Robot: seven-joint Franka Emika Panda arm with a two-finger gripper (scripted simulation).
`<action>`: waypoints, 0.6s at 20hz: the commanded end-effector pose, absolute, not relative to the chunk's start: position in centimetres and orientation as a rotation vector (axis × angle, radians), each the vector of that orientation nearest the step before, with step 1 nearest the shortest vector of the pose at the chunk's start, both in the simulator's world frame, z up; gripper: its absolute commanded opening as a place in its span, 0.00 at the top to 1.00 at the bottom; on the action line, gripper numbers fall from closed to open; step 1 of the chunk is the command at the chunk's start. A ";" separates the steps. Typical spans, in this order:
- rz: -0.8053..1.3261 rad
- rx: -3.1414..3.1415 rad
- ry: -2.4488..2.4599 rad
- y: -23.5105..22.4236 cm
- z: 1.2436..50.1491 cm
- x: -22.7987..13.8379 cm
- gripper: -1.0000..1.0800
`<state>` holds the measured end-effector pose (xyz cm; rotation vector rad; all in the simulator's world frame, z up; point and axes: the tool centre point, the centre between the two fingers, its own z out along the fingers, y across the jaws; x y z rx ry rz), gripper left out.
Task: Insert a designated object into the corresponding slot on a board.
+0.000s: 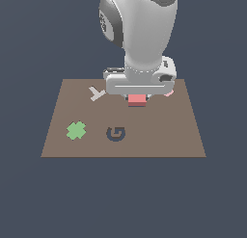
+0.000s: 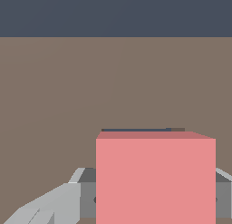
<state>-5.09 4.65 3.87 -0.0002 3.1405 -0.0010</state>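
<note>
We have the red square block (image 2: 155,177) clamped in the gripper (image 1: 137,98), low over the far side of the brown board (image 1: 159,136). Grasp done. A sliver of the navy square slot (image 2: 136,129) shows just beyond the block; insertion remains.

surroundings: a uniform dark slate-blue backdrop (image 1: 29,198) fills the exterior view on the left, right, near and far sides. no separate wall, floor, furniture or window can be made out. lighting is even and flat, with no cast shadows. the wrist view shows the same slate-blue as a far band.
</note>
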 end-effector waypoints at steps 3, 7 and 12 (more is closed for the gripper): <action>-0.001 -0.005 3.140 4.7 3.1 -5.1 1.00; -0.001 -0.005 3.140 4.7 3.1 -5.1 0.04; -0.001 -0.005 3.140 4.7 3.1 -5.1 0.04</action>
